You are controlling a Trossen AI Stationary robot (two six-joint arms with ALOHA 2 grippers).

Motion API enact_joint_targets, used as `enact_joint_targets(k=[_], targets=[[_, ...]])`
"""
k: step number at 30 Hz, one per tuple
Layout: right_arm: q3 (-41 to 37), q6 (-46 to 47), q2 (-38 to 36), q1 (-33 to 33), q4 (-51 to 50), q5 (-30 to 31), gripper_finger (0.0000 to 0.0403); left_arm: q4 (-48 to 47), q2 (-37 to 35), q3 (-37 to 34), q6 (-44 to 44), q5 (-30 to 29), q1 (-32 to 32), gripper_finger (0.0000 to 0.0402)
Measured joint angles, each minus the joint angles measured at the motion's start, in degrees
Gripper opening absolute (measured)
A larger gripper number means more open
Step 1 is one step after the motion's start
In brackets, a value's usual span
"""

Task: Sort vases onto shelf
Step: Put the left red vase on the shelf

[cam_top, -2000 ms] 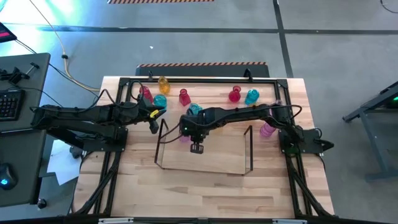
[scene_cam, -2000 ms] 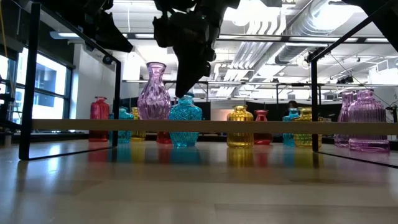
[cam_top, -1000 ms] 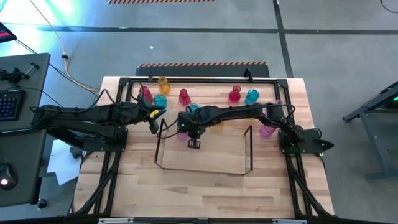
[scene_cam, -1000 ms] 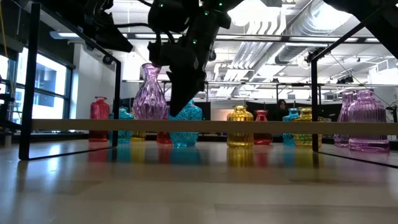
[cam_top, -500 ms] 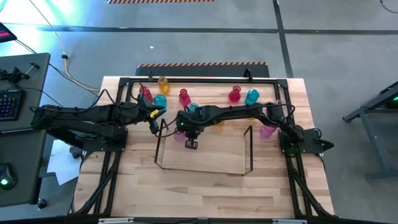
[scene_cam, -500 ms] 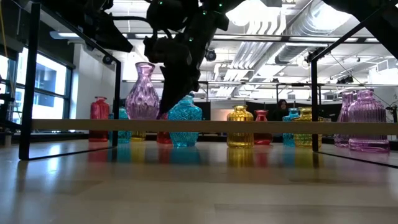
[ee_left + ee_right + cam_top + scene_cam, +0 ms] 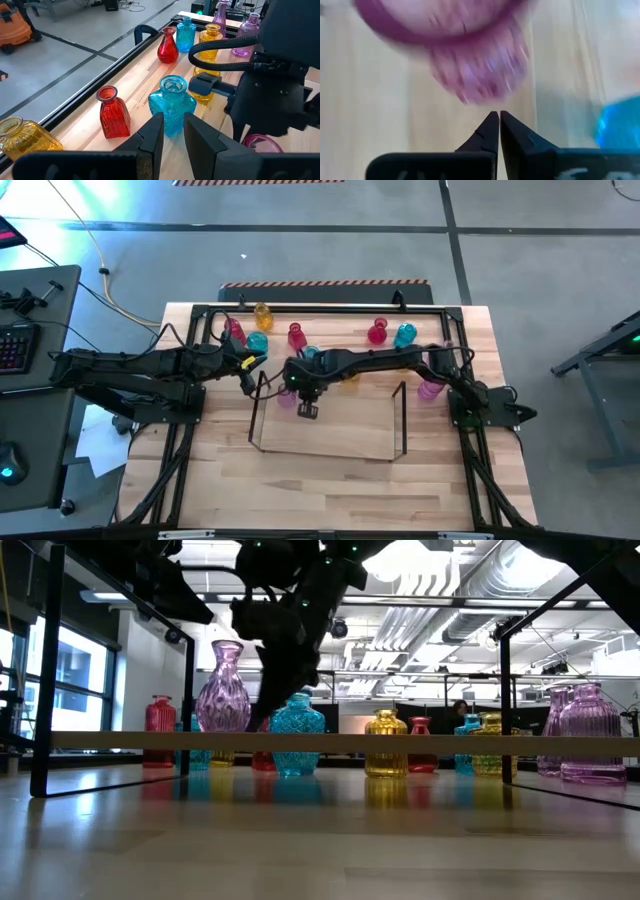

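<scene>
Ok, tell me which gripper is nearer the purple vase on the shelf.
Right. The right gripper hangs shut right beside the purple vase; the left gripper waits just outside the shelf's end frame.

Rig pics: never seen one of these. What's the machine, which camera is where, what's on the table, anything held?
Two dark robot arms work at a wooden table. The high view looks straight down, the low view looks level across the tabletop, and each wrist view looks out past that arm's own fingers. On the table stands a clear shelf with dark end frames. Red, yellow, cyan and purple glass vases stand behind and beside it. One purple vase stands on the shelf. The right pincer is shut, close beside that vase, holding nothing. The left pincer waits near the shelf's left end, slightly open and empty.
</scene>
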Motion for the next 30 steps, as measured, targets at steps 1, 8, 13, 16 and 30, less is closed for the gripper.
enact_joint_targets(k=[1, 8, 13, 16, 30], targets=[[0.0, -0.02, 0.0, 0.0, -1.63, 1.71, 0.0, -0.28, -0.11, 0.0, 0.6, -0.22, 0.0, 0.0067], [8.03, -0.7, -0.53, -0.52, -17.18, 16.61, 0.0, -3.58, -5.67, 0.09, 3.65, -4.7, 1.19, 0.0067], [19.18, -5.07, -1.2, -0.41, -23.75, 27.69, 0.0, -19.77, -6.57, 6.38, 0.48, -2.12, 7.92, 0.0067], [24.26, -8.83, -2.62, -0.97, -24.32, 33.6, 0.0, -25.18, -4.94, 11.56, 2.67, -3.08, 12.52, 0.0067], [18.16, -4.91, -25.01, -2.19, -25.3, 37.16, 0.0, -36.15, 7.6, 18.95, 10.72, 4.74, 37.24, 0.0067]])
